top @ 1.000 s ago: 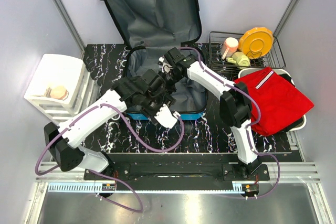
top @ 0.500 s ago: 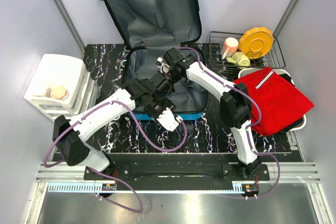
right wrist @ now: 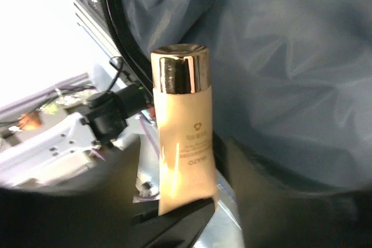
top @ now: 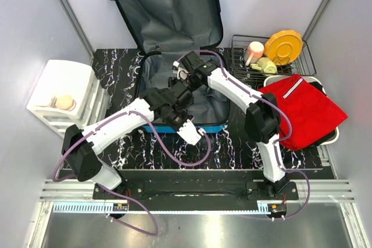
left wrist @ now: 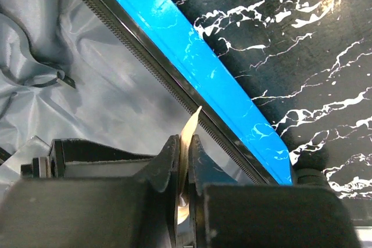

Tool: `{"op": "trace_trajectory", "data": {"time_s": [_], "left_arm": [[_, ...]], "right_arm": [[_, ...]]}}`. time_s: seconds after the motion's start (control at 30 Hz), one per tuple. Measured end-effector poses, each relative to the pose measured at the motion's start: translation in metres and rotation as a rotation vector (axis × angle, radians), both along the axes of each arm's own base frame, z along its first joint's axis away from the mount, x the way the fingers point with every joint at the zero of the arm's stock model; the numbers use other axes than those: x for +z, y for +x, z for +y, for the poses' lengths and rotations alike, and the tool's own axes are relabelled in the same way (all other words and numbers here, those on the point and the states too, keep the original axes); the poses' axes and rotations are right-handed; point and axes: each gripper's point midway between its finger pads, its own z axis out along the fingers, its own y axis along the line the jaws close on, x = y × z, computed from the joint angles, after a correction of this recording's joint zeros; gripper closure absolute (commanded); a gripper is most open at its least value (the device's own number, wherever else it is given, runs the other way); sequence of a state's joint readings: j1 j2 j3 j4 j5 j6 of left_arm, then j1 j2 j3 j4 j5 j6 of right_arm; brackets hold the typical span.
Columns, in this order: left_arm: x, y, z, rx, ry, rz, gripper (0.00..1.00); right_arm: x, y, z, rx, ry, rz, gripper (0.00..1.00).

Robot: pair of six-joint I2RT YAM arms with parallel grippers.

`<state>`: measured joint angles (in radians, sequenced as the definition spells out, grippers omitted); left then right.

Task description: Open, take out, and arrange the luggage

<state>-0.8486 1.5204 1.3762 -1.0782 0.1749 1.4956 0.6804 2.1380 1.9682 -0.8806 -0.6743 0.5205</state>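
Note:
The luggage (top: pixel 168 10) lies open at the back of the table, its lid propped upright and the grey lining showing; its blue rim (left wrist: pixel 192 56) crosses the left wrist view. Over the lower half, both grippers meet at a beige cosmetic tube (right wrist: pixel 180 143) with a gold cap. My left gripper (left wrist: pixel 183 143) is shut on the tube's thin flat end (left wrist: pixel 192 121). My right gripper (right wrist: pixel 183 164) has its blurred fingers apart on either side of the tube, with a gap showing on the right. From above, the left gripper (top: pixel 176 92) sits just below the right gripper (top: pixel 181 78).
A white drawer bin (top: pixel 61 94) holding a round beige item stands at the left. A wire rack (top: pixel 296 65) at the back right carries a yellow plate (top: pixel 283 46) and a pink cup (top: pixel 254 50). A red garment (top: pixel 302 111) lies over a white tray at the right.
My left arm reached further into the suitcase and its jaws closed on the tube's flat end. My right gripper's jaws have spread away from the tube.

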Motion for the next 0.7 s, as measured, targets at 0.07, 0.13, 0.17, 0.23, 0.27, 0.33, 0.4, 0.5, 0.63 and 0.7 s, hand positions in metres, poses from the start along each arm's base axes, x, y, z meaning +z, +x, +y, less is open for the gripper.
{"op": "trace_trajectory", "data": {"time_s": [0.07, 0.13, 0.17, 0.23, 0.27, 0.33, 0.4, 0.5, 0.63, 0.7], "left_arm": [[0.002, 0.001, -0.001, 0.022, -0.015, -0.007, 1.00], [0.009, 0.001, -0.001, 0.060, -0.042, -0.009, 1.00], [0.014, 0.001, 0.000, 0.089, -0.060, -0.010, 1.00], [0.029, 0.000, 0.003, 0.166, -0.108, 0.003, 1.00], [0.041, 0.004, 0.004, 0.221, -0.152, 0.009, 1.00], [0.069, 0.019, 0.008, 0.352, -0.252, 0.016, 1.00], [0.109, 0.048, 0.020, 0.541, -0.409, 0.010, 1.00], [0.176, 0.098, 0.063, 0.862, -0.674, -0.050, 1.00], [0.252, 0.139, 0.156, 1.280, -1.012, -0.223, 1.00], [0.280, 0.141, 0.194, 1.422, -1.143, -0.329, 1.00]], "right_arm": [[0.006, 0.006, 0.000, 0.010, 0.015, -0.034, 0.08], [0.022, 0.019, -0.002, 0.007, 0.040, -0.098, 0.05], [0.035, 0.031, -0.003, -0.006, 0.059, -0.147, 0.04], [0.074, 0.068, -0.013, -0.056, 0.112, -0.288, 0.02], [0.093, 0.086, -0.022, -0.086, 0.134, -0.361, 0.02], [0.130, 0.121, -0.044, -0.154, 0.164, -0.503, 0.01], [0.156, 0.148, -0.074, -0.224, 0.161, -0.616, 0.01], [0.171, 0.166, -0.106, -0.283, 0.128, -0.694, 0.00], [0.163, 0.164, -0.109, -0.268, 0.095, -0.710, 0.00], [0.153, 0.159, -0.105, -0.247, 0.082, -0.691, 0.01]]}}
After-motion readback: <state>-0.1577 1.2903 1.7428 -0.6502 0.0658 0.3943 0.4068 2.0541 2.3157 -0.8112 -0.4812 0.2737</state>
